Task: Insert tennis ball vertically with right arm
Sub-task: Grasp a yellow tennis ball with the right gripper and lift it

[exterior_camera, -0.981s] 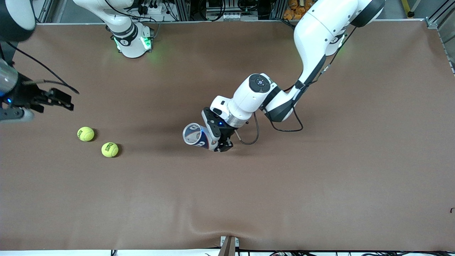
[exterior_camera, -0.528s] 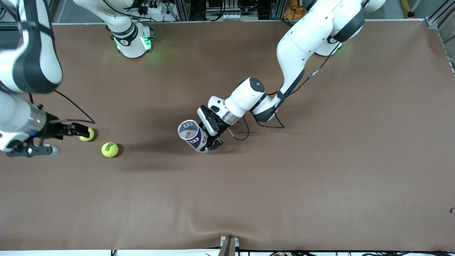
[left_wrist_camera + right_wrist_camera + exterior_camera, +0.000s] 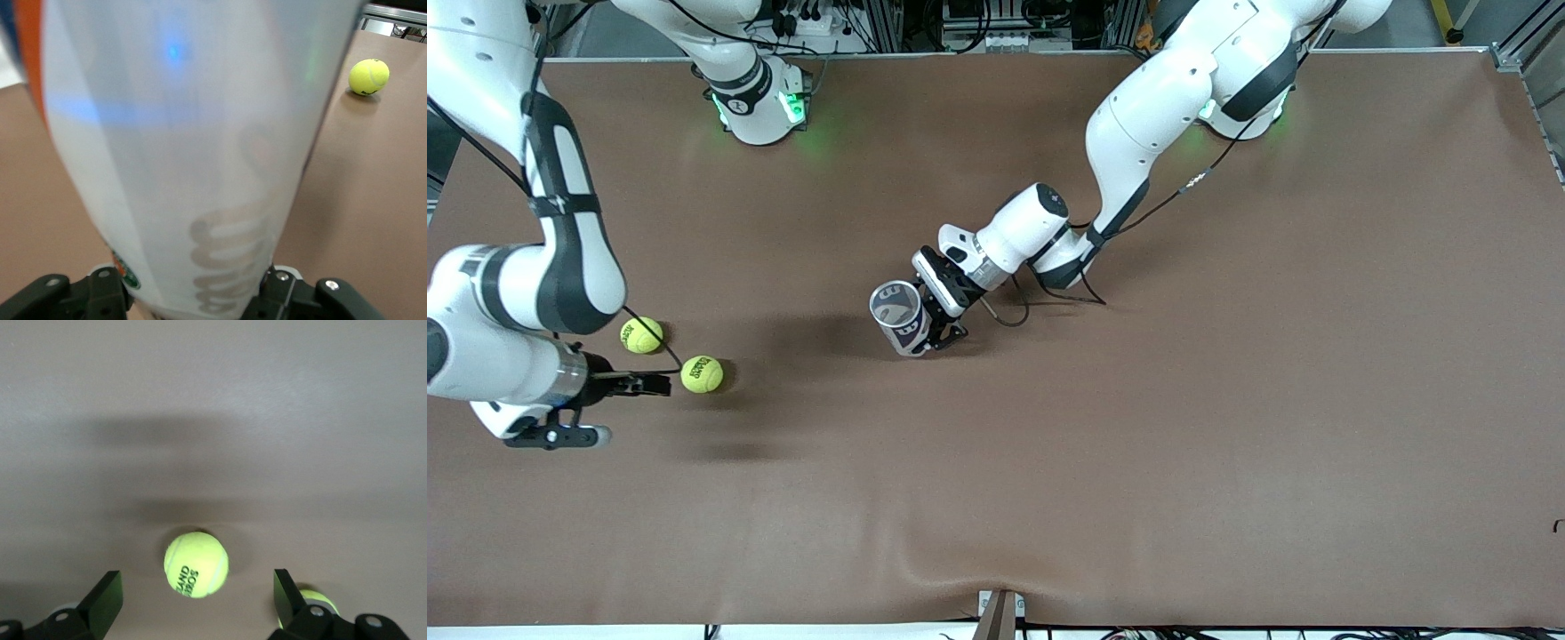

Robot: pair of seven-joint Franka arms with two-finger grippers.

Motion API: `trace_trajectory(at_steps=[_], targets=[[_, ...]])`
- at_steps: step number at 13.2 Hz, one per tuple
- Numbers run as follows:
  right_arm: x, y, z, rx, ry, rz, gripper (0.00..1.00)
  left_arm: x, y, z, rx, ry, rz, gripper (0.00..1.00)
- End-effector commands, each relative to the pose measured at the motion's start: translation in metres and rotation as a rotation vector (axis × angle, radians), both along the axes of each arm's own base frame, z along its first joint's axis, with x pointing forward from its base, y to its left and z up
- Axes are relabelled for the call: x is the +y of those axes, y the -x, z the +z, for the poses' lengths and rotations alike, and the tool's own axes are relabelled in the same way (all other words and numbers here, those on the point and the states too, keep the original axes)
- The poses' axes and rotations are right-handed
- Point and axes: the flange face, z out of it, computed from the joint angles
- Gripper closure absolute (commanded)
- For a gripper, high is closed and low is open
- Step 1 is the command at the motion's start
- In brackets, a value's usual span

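Presently: left gripper (image 3: 935, 327) clamped on ball can (image 3: 898, 316) mid-table, mouth turned upward, presumably to receive a vertical drop. Right gripper (image 3: 656, 384) well above the table at the right arm's end, fingers spread wide, nothing held. Target tennis ball (image 3: 702, 374) on the table just ahead of the fingertips, centred between them in the right wrist view, not yet enclosed. Second ball (image 3: 641, 335) just beside, farther from the front camera.

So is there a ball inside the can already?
No ball shows through the open mouth of the can, but its bottom is hidden. The left gripper holds it. Both tennis balls lie on the table, by the open right gripper.
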Motion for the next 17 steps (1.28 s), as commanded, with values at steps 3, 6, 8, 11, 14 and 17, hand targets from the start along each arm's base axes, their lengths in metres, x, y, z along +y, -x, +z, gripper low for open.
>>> trace_trajectory(at_steps=[3,6,8,11,14,17], targets=[[0.028,0.015,-0.056,0.042,0.007,0.051,0.00,0.001,0.004,-0.025,0.033,0.004,0.029,0.32],[0.021,0.029,-0.074,0.057,0.013,0.052,0.00,0.003,0.006,-0.031,0.038,-0.004,0.028,0.32],[0.017,0.035,-0.077,0.059,0.013,0.053,0.00,0.003,0.006,-0.031,0.038,-0.004,0.028,0.32],[0.009,0.045,-0.096,0.057,0.010,0.040,0.00,0.002,0.005,-0.029,0.035,-0.002,0.027,0.32],[0.010,0.056,-0.114,0.050,0.008,0.042,0.00,0.000,0.007,-0.027,0.033,0.000,0.024,0.31],[0.014,0.054,-0.109,0.050,0.009,0.046,0.71,-0.001,0.007,-0.024,0.028,0.003,0.022,0.31]])
